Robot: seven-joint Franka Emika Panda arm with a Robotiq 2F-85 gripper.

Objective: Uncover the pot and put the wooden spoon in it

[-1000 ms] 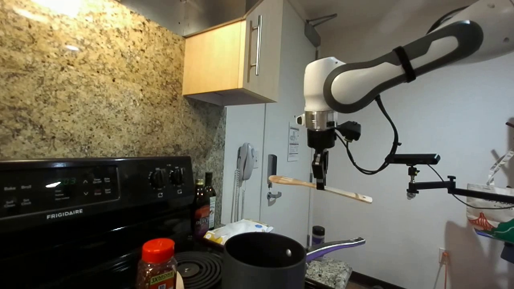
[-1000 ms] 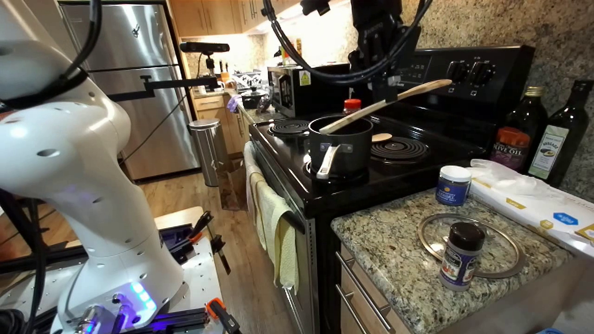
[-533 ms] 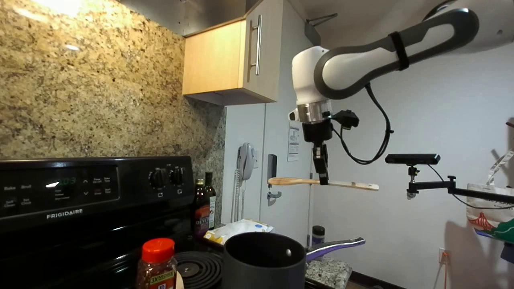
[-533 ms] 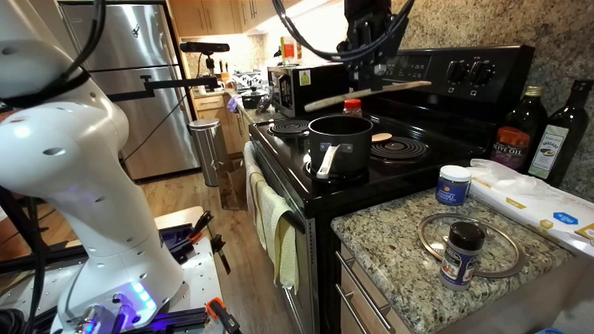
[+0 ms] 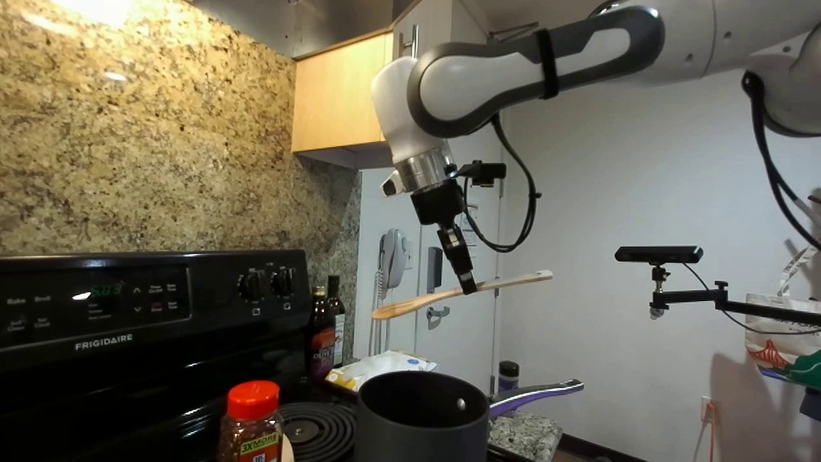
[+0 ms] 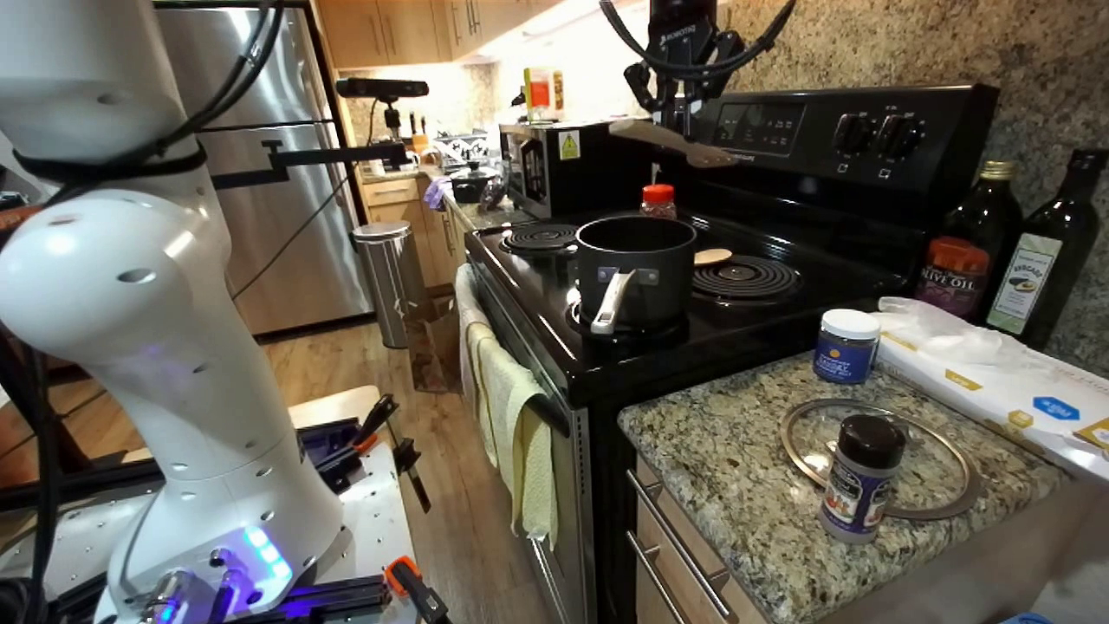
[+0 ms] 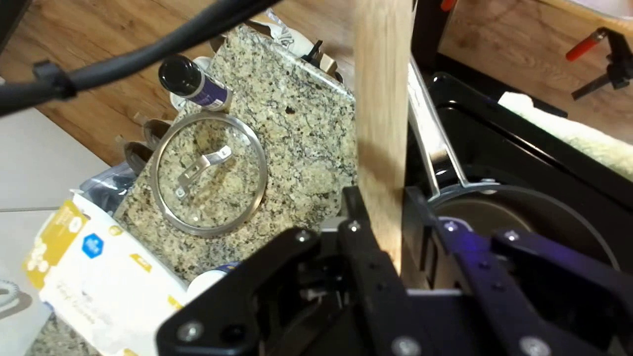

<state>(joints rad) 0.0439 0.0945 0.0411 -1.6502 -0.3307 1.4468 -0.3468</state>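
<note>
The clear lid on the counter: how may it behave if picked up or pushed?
The clear lid should feel stiff, being metal-rimmed. Its transparency suggests glass, so perhaps fragile. Lying flat, it would probably slide rather than roll.

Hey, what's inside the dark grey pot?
Inside the pot, an exterior view shows dark wall and a rivet; the near side hides the lower part. In the wrist view, the hand holding the wooden spoon covers part.
</note>
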